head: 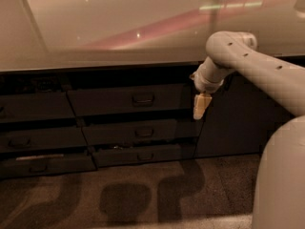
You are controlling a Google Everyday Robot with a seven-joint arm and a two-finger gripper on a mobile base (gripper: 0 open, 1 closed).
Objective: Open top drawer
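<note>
The top drawer (107, 100) is a wide dark front just under the counter edge, with a small dark handle (143, 99) at its centre. It sits in line with the neighbouring fronts. My gripper (201, 106) hangs from the pale arm (248, 61) at the drawer's right end, level with the handle and well to the right of it. Its pale fingertips point down, wide open and holding nothing. It is not touching the handle.
Two slimmer drawer fronts (138, 132) lie below the top one, and shorter fronts (33, 106) stack to the left. A glossy counter top (119, 27) overhangs them. A plain dark cabinet panel (238, 118) is at the right. Part of my pale body (281, 185) fills the lower right.
</note>
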